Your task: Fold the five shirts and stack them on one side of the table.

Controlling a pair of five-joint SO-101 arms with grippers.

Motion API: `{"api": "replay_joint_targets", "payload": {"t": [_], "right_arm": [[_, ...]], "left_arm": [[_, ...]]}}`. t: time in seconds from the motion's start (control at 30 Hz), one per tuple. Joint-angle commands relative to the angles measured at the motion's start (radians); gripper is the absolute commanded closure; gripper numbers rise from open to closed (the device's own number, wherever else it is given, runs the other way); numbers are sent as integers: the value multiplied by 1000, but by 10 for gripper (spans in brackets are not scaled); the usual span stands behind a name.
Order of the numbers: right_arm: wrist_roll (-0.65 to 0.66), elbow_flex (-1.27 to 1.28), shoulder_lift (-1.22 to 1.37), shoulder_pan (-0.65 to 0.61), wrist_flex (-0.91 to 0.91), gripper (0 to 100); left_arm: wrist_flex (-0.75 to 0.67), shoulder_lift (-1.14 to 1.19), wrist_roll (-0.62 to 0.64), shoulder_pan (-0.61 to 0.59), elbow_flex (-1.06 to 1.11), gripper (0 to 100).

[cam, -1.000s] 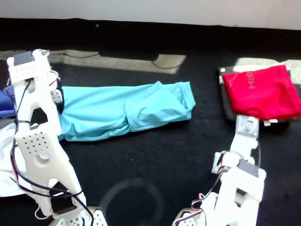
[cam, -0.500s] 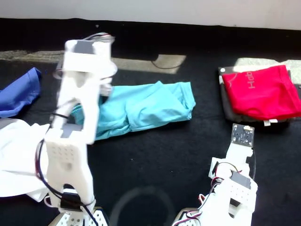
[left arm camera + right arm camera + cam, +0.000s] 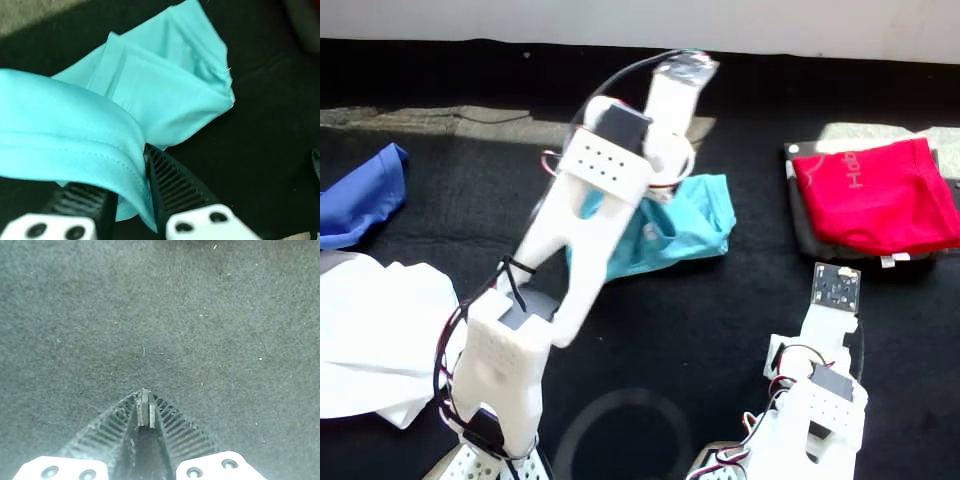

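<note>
Stitched hem of smooth turquoise shirt (image 3: 165,95) clamped in left gripper (image 3: 131,170), cloth bunched mid-table, ribbed right gripper (image 3: 145,407) pinched together over felty black table (image 3: 700,330), folded red shirt (image 3: 880,195) by right edge

turquoise shirt (image 3: 720,330) centre, red shirt (image 3: 880,195) far right

White plastic left arm (image 3: 582,225) hides much of the turquoise fabric shirt (image 3: 692,218); folded red shirt (image 3: 880,195) runs off the edge.

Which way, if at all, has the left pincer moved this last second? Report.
Yes. Shut on the turquoise shirt, the left pincer swung toward the unmoved red shirt.
</note>
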Motion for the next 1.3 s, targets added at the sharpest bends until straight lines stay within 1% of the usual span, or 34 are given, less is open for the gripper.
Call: {"api": "replay_joint_targets", "payload": {"t": [0.0, 0.17, 0.3, 0.37, 0.47, 0.5, 0.63, 0.73, 0.8, 0.87, 0.9, 0.97, 1.03, 1.13, 1.27], "right_arm": [[2, 18, -1, 10, -16, 990], [2, 18, -1, 10, -16, 990], [2, 18, -1, 10, -16, 990], [2, 18, -1, 10, -16, 990], [2, 18, -1, 10, -16, 990], [2, 18, -1, 10, -16, 990], [2, 18, -1, 10, -16, 990], [2, 18, -1, 10, -16, 990], [2, 18, -1, 10, -16, 990], [2, 18, -1, 10, -16, 990], [2, 18, -1, 10, -16, 990], [2, 18, -1, 10, -16, 990], [2, 18, -1, 10, -16, 990], [2, 18, -1, 10, -16, 990], [3, 18, -1, 10, -16, 990]], "left_arm": [[-98, -1, -2, 44, -45, 991], [-213, 114, -3, 70, -45, 992], [-244, 163, -3, 88, -45, 982], [-244, 177, -3, 91, -45, 927], [-261, 183, 3, 85, -47, 792], [-265, 182, 3, 82, -47, 771], [-247, 180, 3, 25, -150, 798], [-160, 180, 0, -33, -274, 825], [-71, 188, -2, -73, -346, 892], [2, 194, -2, -91, -358, 1000], [26, 200, -3, -90, -337, 978], [54, 229, -14, -74, -288, 995], [72, 269, -23, -42, -245, 990], [83, 320, -20, 31, -219, 991], [84, 338, -20, 143, -245, 991]]}}
